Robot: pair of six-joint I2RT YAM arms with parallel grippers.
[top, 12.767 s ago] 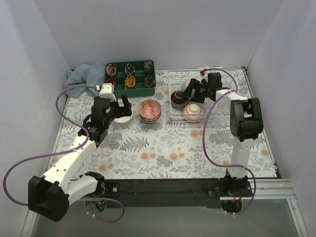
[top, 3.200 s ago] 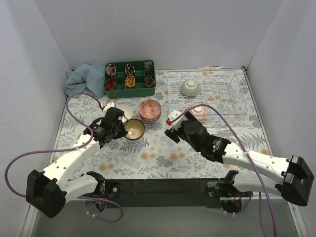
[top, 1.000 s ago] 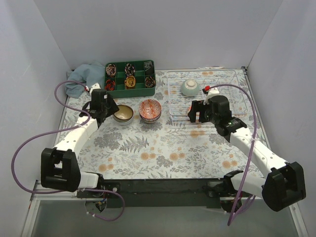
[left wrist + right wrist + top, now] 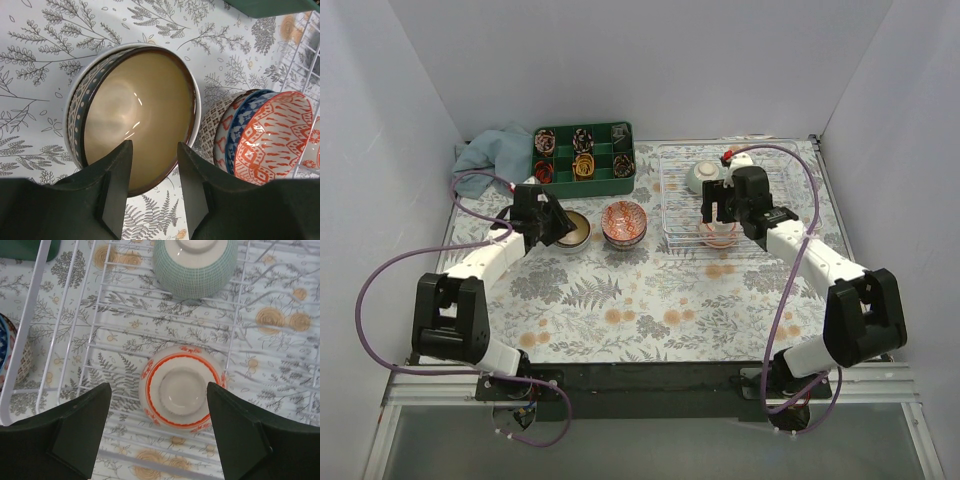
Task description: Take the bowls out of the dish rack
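Desk (image 4: pixel 650 300) with a fern-and-flower covering carries everything noted. The dish rack (image 4: pixel 790 205), of thin white wire, sits in the far right corner with its long side along the far edge. A green compartment tray (image 4: pixel 582 187) stands at the far edge, left of centre and just left of the rack. Its cells hold small dark items that cannot be identified. A crumpled blue cloth (image 4: pixel 485 155) lies in the far left corner, against the tray's left end.

Two bowls are in the rack, both upside down. A pale green ribbed bowl (image 4: pixel 195 267) sits in the rack's far left part. A white bowl with a red band (image 4: pixel 181 392) sits toward the rack's near edge, close to the green one but apart from it. The right gripper (image 4: pixel 159 390) hangs directly over the red-banded bowl, jaws spread wide, one finger to each side. Bare rack wire shows between one finger and the bowl; nothing is grasped.

Two stacks stand on the desk near the tray, left of the rack. An orange, blue and brown patterned stack (image 4: pixel 270 135) is just beside the rack's left wall. Left of it, a brown-glazed bowl (image 4: pixel 135 110) rests tilted inside a white bowl (image 4: pixel 71 97). The left gripper (image 4: pixel 155 147) is over the brown bowl's left side, jaws partly apart with nothing between them. Contact with the bowl cannot be determined.
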